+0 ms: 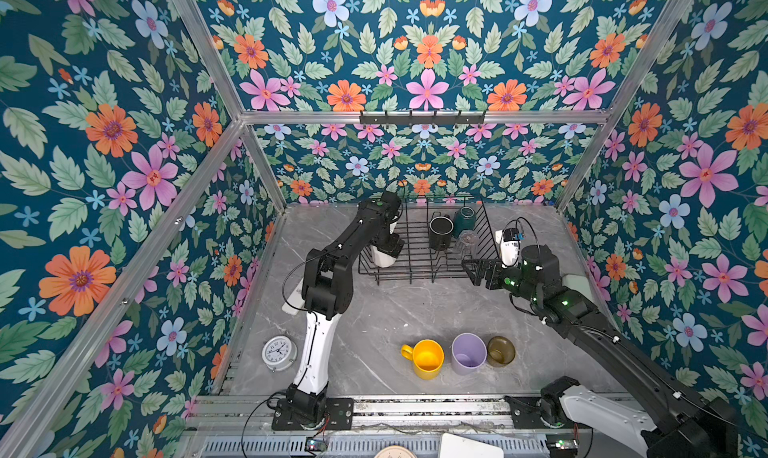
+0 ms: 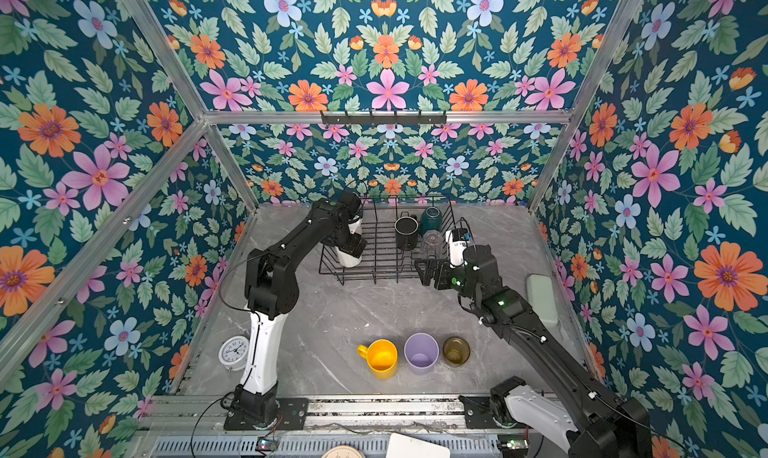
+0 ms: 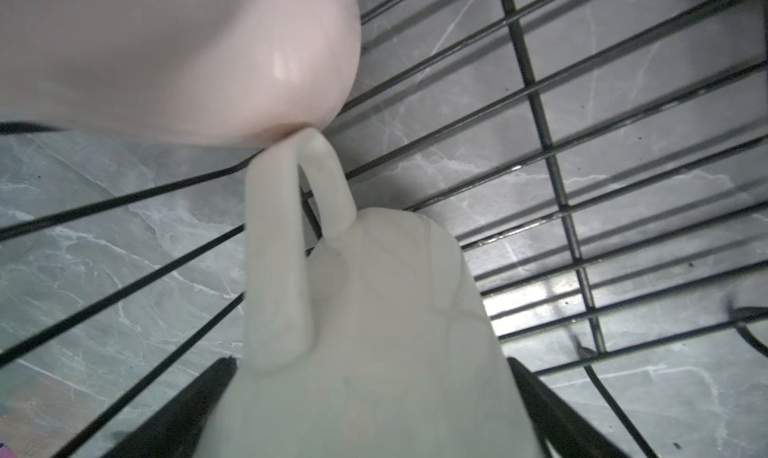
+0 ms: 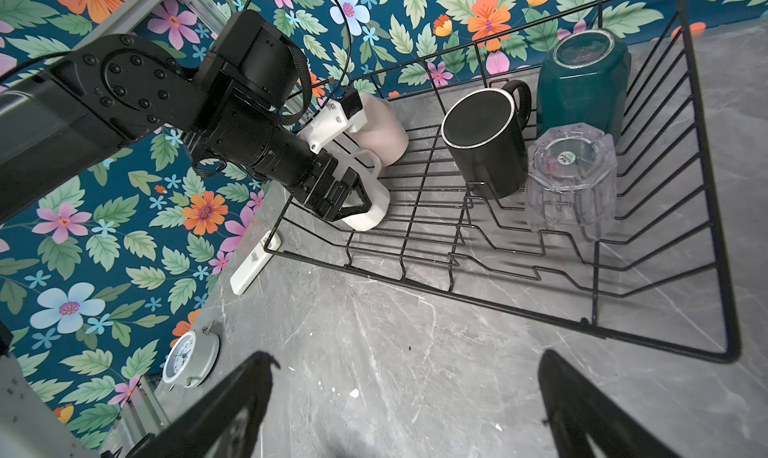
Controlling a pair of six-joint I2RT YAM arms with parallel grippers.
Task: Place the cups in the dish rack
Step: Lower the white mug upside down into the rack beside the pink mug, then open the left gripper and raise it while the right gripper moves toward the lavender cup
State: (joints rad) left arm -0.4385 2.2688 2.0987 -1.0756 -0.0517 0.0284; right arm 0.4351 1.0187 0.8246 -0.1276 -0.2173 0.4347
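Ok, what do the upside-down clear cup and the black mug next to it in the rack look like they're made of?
Clear cup: likely glass, possibly hard plastic; fully see-through, faceted walls, thick base, rack wires visible through it.
Black mug: looks ceramic or coated metal; opaque matte body, pale ring around its upturned base. Cannot tell which.

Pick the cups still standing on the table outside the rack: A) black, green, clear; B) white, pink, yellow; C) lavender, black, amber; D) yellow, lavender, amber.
D: the yellow mug, lavender tumbler and amber glass stand in a row on the table, in front of the rack.
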